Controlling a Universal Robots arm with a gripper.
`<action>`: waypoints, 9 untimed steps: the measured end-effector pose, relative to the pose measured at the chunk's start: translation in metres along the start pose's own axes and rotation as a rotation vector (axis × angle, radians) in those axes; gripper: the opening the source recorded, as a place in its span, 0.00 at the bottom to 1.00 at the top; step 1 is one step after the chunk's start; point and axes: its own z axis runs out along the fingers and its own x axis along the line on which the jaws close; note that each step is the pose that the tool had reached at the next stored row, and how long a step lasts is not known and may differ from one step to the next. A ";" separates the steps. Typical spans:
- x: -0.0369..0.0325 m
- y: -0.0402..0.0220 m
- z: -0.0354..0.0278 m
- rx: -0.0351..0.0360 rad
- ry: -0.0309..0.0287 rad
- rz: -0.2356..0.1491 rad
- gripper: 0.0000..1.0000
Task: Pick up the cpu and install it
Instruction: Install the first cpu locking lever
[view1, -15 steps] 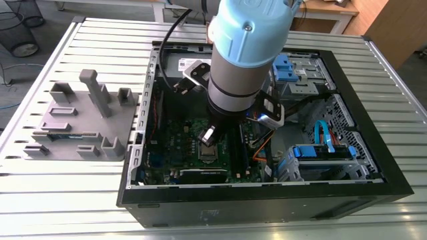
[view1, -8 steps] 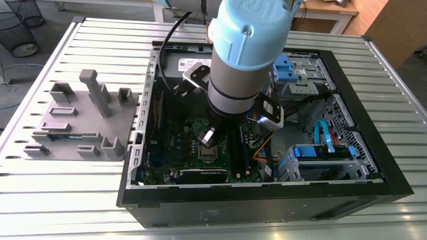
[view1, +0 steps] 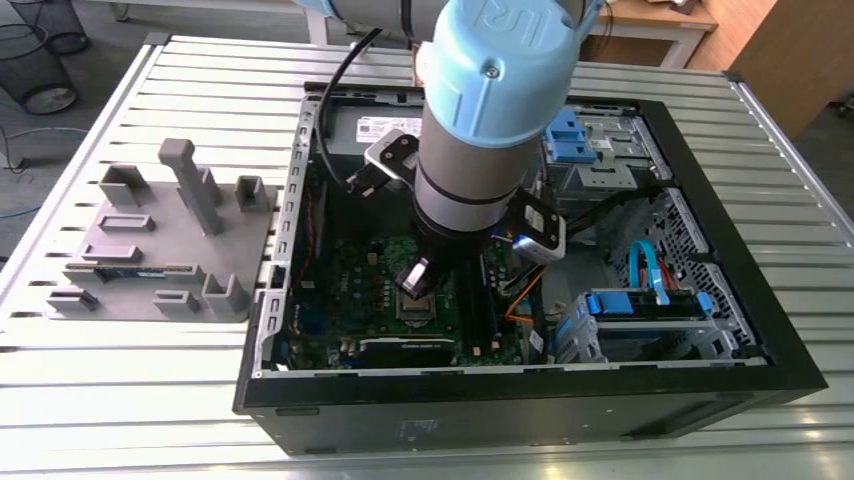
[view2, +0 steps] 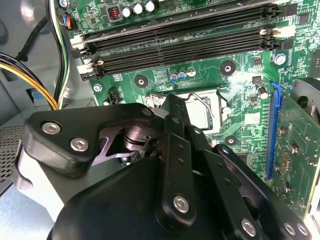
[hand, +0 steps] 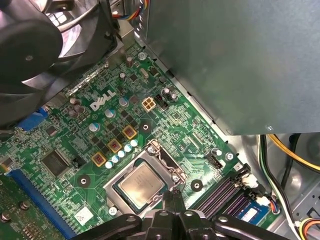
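Note:
The cpu (hand: 141, 183), a small silver square with a darker rim, lies flat inside the motherboard socket (hand: 116, 175). My gripper (hand: 173, 196) hangs just over one edge of the socket, its two black fingers pressed together with nothing between them. In the exterior view the gripper (view1: 415, 280) reaches down into the open computer case (view1: 534, 400), right above the socket (view1: 416, 306). In the second wrist view the gripper's black linkage covers most of the socket (view2: 202, 111).
A grey tray (view1: 160, 250) holding a green memory stick (view1: 127, 270) sits on the slatted table at the exterior view's left. Around the socket are black memory slots (view2: 180, 42), a black fan (hand: 30, 45), a grey metal housing (hand: 240, 60) and yellow cables (view2: 30, 80).

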 end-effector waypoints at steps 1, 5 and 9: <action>0.0003 0.0003 0.0002 -0.0001 -0.0001 0.000 0.11; 0.0012 0.0008 0.0010 -0.0002 -0.0001 0.000 0.11; 0.0019 0.0004 0.0027 0.0000 0.0002 0.000 0.11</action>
